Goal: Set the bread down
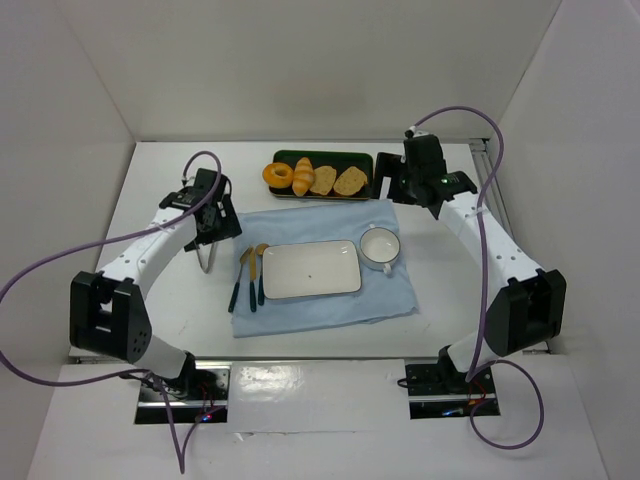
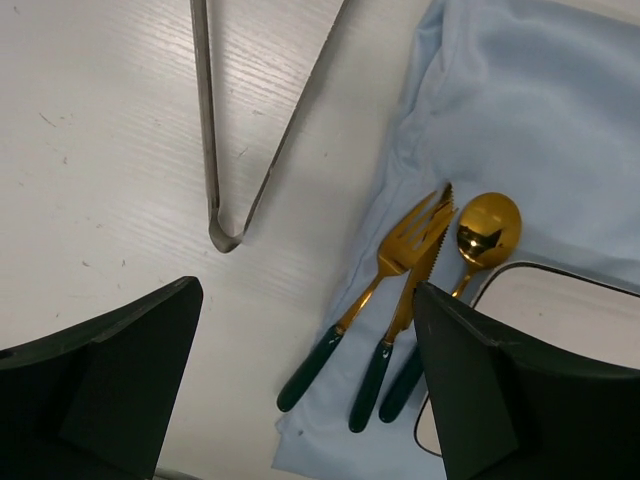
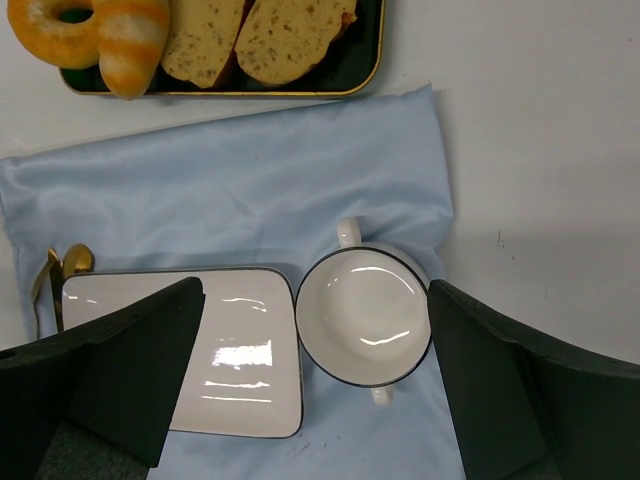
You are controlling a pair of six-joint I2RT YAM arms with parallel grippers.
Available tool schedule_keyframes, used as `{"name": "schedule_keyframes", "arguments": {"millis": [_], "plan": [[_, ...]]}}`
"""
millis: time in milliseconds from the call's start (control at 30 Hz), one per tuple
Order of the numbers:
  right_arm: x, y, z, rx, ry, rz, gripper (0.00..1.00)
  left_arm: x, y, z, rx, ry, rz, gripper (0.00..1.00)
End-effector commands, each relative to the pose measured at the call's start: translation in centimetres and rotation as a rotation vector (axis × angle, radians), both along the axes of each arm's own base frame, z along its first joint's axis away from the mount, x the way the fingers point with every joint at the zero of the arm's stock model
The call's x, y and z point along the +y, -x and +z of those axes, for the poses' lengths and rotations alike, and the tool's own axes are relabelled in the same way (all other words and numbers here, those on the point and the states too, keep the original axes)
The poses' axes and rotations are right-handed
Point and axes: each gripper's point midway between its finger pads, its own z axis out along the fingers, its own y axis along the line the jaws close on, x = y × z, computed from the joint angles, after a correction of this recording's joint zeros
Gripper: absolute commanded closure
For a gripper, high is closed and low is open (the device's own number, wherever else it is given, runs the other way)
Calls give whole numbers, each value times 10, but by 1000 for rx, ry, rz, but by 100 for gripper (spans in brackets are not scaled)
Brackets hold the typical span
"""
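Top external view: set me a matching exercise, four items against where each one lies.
Items
1. bread
2. tongs
3. white cup
4. gold cutlery

Places
A. on the blue cloth, right of the plate
B. on the dark tray
C. on the bare table, left of the cloth
D. on the cloth, left of the plate

Pairs: 1-B, 2-C, 3-A, 4-D

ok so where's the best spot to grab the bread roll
Probably the near end, from above. The bread roll lies across the tray, with the doughnut against one side and a bread slice close on the other. Only the ends are free.
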Motion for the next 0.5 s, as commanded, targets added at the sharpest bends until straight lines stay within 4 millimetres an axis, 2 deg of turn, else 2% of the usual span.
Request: {"name": "schedule_keyframes", "arguments": {"millis": [0, 100, 167, 233, 367, 433, 467], "plan": [[4, 0, 27, -62, -12, 21, 0, 14, -5, 2, 18, -53, 9, 0], [4, 0, 34, -71, -15, 21, 0, 18, -6, -12, 50, -72, 13, 0], [4, -1, 33, -63, -13, 21, 0, 29, -2, -26, 97, -112, 27, 0], [5, -3, 43, -79, -18, 21, 0, 36, -2, -30, 110, -114, 48, 0], [5, -5, 47, -84, -19, 21, 0, 47, 3, -50, 147, -80, 40, 0], [5, -8, 58, -109, -21, 14, 0, 53, 1, -53, 150, -73, 49, 0], [5, -8, 52, -92, -15, 14, 0, 57, -1, -52, 139, -63, 64, 0]]}}
